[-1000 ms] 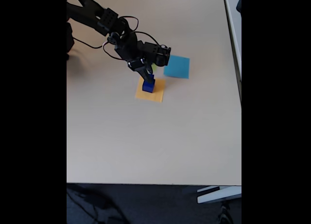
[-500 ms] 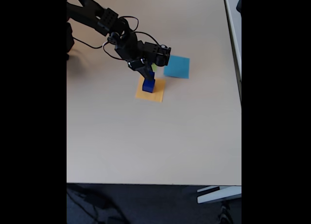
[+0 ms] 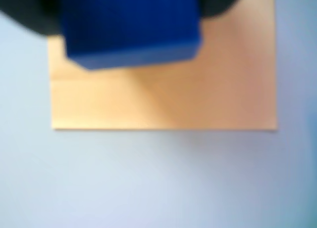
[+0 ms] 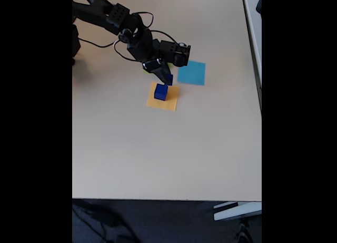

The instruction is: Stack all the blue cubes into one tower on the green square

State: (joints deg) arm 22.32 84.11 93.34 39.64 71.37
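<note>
Broadly, the pale counter [image 4: 158, 148] carries a cyan square [image 4: 191, 73] and an orange-yellow square [image 4: 162, 97]. On the orange-yellow sheet sits a larger blue cube [image 4: 160, 91]. Just above it, the black pincer [image 4: 167, 79] grips a smaller blue cube [image 4: 169, 79], closed on it.

- An orange-yellow paper square [image 4: 169, 99] lies flat on the beige table [image 4: 158, 153].
- A cyan-blue paper square [image 4: 191, 73] lies near it, toward the table's right edge in the fixed view.
</note>
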